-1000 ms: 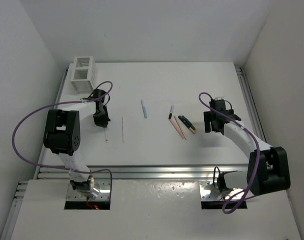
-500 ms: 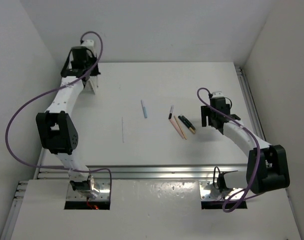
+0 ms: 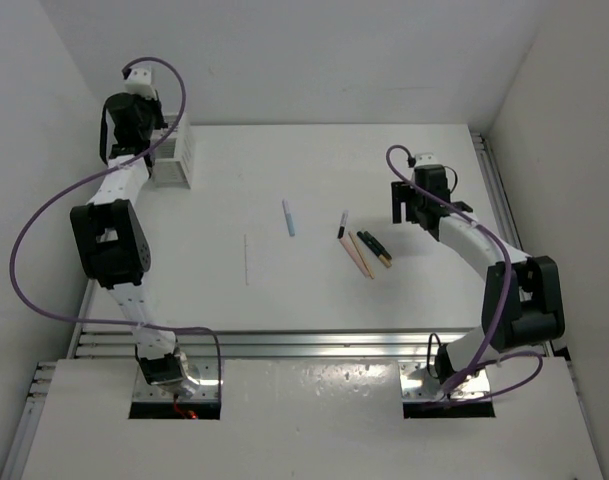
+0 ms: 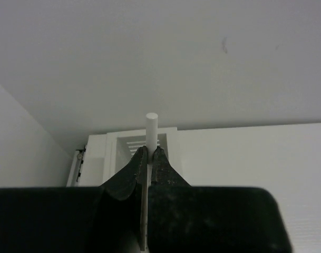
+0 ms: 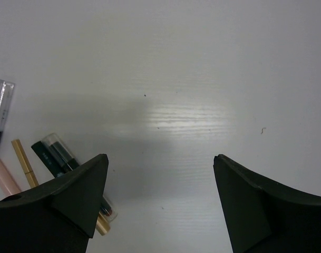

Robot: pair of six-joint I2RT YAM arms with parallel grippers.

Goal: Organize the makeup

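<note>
My left gripper [image 4: 151, 150] is shut on a white pencil-like stick [image 4: 151, 125], held upright over the open top of the white slatted box [image 4: 118, 150] at the back left [image 3: 172, 150]. On the table lie a light blue stick [image 3: 288, 217], a very thin pale grey stick [image 3: 246, 260], a peach-pink stick [image 3: 359, 255] and black sticks [image 3: 374, 248]. My right gripper [image 5: 160, 161] is open and empty just right of the black sticks [image 5: 57, 153], low over the table [image 3: 409, 205].
The side wall stands close to the left of the box. A metal rail [image 3: 314, 343] runs along the table's near edge, and another [image 3: 494, 190] along its right edge.
My left arm has lifted a white stick off the table and swung it to the back left over the box. My right gripper has moved a little farther back.
</note>
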